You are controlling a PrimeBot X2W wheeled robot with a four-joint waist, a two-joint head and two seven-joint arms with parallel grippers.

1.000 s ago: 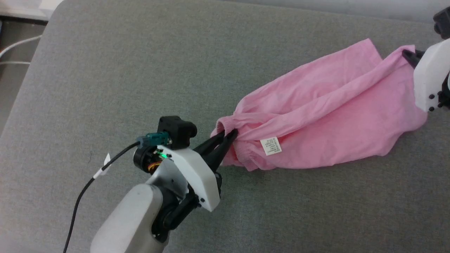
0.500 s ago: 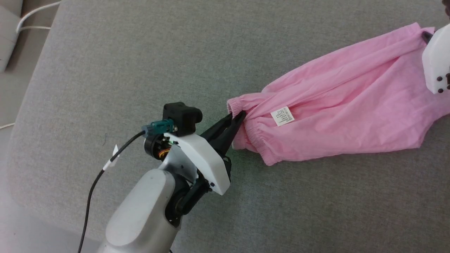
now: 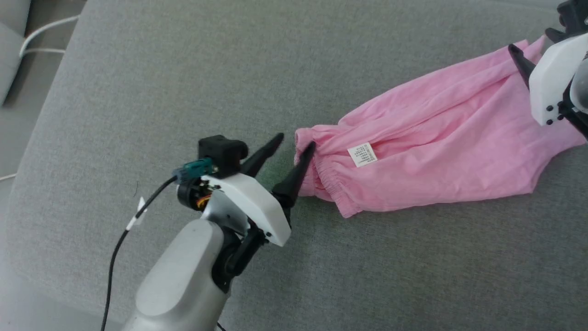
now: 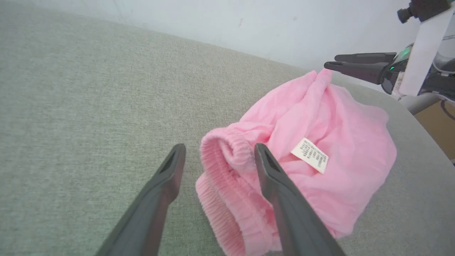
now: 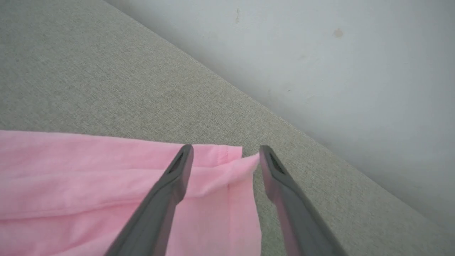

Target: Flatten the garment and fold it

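Grey upholstered surface (image 3: 183, 92), woven and broad. Little else is about: a white cable (image 3: 43, 28) on the floor past the far-left corner, a pale wall (image 5: 337, 53) behind the far edge, and a black tagged cable (image 3: 115, 248) trailing off the left arm.

The light pink thin-fabric shorts (image 3: 436, 151) lie stretched out at right of centre, small white label (image 3: 362, 154) facing up. Open grey surface all around, widest to the left and front. The rounded left edge is well apart from the cloth.

Left tool (image 3: 296, 140) is spread wide and holds nothing; the gathered waistband (image 4: 227, 153) sits between its fingers. Right tool (image 5: 226, 147) is also spread wide, straddling the hem corner.

Half a second ago both tools pinched the shorts; now both have let go.
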